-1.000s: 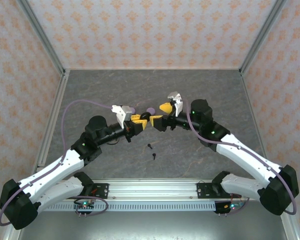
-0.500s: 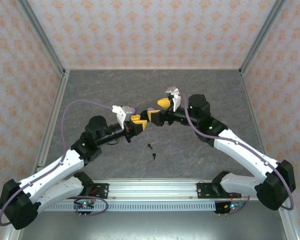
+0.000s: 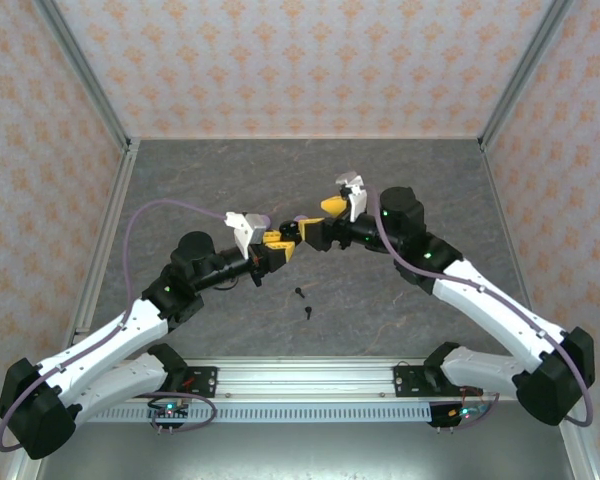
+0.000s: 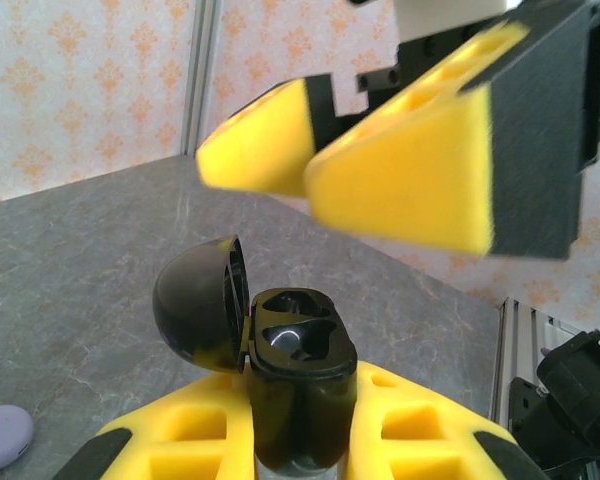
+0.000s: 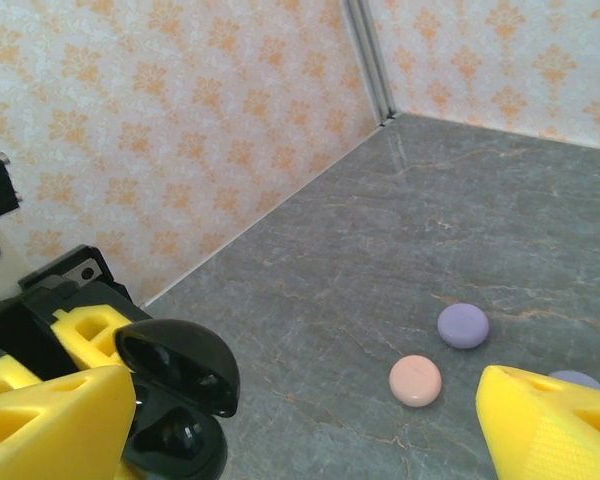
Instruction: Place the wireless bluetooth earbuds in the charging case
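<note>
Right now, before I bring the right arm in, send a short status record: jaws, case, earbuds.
left jaws: shut on black charging case
case lid: open; wells look empty
right jaws: open, empty, near the case, apart from it
black earbuds: two, loose on the table
other cases: pink case, two lilac cases, all closed, on table

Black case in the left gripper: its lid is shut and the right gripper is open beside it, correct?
Wrong on one point: the left wrist view shows the lid of the black case swung open. The left gripper does hold it, with the right gripper open beside it.
</note>
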Robot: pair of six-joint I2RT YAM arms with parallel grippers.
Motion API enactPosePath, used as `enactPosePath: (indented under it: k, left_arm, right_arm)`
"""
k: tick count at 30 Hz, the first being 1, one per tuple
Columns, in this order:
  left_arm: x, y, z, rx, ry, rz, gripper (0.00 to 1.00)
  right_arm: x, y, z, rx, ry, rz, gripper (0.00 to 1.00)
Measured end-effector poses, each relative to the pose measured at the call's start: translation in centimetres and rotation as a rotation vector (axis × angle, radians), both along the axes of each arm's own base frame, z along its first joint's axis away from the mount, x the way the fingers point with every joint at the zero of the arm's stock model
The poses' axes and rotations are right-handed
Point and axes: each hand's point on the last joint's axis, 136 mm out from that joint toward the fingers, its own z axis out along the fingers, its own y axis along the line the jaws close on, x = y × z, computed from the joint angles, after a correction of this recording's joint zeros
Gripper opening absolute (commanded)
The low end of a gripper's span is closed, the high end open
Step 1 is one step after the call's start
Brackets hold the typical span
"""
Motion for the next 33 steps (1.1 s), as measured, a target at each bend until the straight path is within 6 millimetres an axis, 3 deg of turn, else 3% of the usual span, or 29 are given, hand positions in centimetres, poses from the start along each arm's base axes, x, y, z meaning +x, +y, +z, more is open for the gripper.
enactPosePath:
  k: [3,6,13,18,24,33]
  left_arm:
    - [-0.3,0.2,0.0,0.011,-0.013,-0.001,0.00]
    - [-0.9,0.7,-0.1,0.021,-0.039,-0.002,0.00]
    - [-2.8,2.1,0.1,0.035,-0.106,-0.007,0.00]
    - [-4.0,2.7,1.2,0.020,-0.158,-0.018,0.00]
    - [-5.0,3.0,2.3,0.001,-0.207,-0.034,0.00]
    - [-5.2,3.2,1.8,0.010,-0.204,-0.035,0.00]
  right_arm:
    - [-0.4,-1.4,1.0,-0.008,0.010,-0.056,0.82]
    - [-0.8,-3.0,0.5,-0.044,0.061,-0.122,0.75]
    - [-1.9,-4.8,-5.4,-0.184,0.272,-0.234,0.69]
    - [-2.9,-4.0,-10.4,-0.334,0.412,-0.242,0.63]
    - [-3.5,-1.6,-16.1,-0.550,0.547,-0.218,0.51]
    - [-6.4,1.2,-23.0,-0.749,0.664,-0.177,0.42]
